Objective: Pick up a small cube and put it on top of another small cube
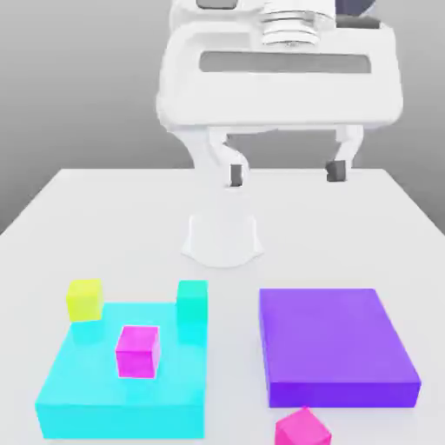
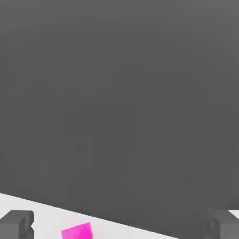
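Near edge of the desk point(image 1: 235, 269), just off the near side of the purple slab point(image 1: 335, 343), sits the hot-pink cube point(image 1: 302, 429), partly cut off by the frame and turned at an angle to the slab. First risk is the grasp: if the fingers point(image 1: 286, 173) don't match that yaw, they'd catch corners and the cube could spin or squirt out. Second: slab is close behind it, so a wide-open approach could clip the slab and shove things or stall the descent. Third: wrong pick. Magenta cube point(image 1: 137, 352) over the cyan slab point(image 1: 122, 417), exterior view's left, is same-ish size and close in colour. The hand view has the hot-pink one. Yellow cube point(image 1: 84, 300) and green cube point(image 1: 192, 301) are at the cyan slab's far corners; task doesn't say which cube is the base, so target choice is open too. If magenta is the base, an off-centre release tips the stack, and wide fingers backing out might knock the green one. Fingers: spread wide, nothing between them, touching nothing, up high and well apart from all the cubes, above the near side. Needs a wrist turn before going a long way down.
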### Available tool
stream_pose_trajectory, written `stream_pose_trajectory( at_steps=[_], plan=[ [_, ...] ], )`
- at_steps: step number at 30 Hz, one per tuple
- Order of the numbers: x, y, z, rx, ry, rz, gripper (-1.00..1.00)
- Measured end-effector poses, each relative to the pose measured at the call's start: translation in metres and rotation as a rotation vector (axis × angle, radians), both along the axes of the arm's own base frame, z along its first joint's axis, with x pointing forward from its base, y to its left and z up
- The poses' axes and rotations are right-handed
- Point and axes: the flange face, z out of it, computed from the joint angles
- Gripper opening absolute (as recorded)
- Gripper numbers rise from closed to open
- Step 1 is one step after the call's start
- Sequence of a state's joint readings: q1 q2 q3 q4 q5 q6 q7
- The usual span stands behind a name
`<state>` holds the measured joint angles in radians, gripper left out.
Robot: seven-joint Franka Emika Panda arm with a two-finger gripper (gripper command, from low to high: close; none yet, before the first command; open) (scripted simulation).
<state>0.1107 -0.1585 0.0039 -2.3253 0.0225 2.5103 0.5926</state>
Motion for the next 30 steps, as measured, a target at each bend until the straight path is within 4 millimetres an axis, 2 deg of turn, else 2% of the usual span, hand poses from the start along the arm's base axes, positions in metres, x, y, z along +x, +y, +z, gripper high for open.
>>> stream_pose_trajectory(
  at_steps=[7,13,17,18,23,24,25,29,30],
  plan=[
    [0.011,0.028,-0.128,-0.048,0.175,0.122,0.0],
    [-0.003,0.042,-0.237,-0.087,0.316,0.215,0.0],
    [-0.005,0.043,-0.295,-0.091,0.331,0.226,0.0],
    [-0.005,0.043,-0.305,-0.091,0.332,0.226,-1.0],
    [-0.005,0.043,-0.305,-0.091,0.333,0.226,-1.0],
    [-0.006,0.043,-0.31,-0.091,0.333,0.226,-1.0],
    [-0.006,0.043,-0.305,-0.091,0.333,0.226,-1.0],
    [-0.005,0.043,-0.259,-0.091,0.333,0.226,-1.0],
    [-0.006,0.035,-0.246,-0.097,0.332,0.226,-1.0]
  ],
)
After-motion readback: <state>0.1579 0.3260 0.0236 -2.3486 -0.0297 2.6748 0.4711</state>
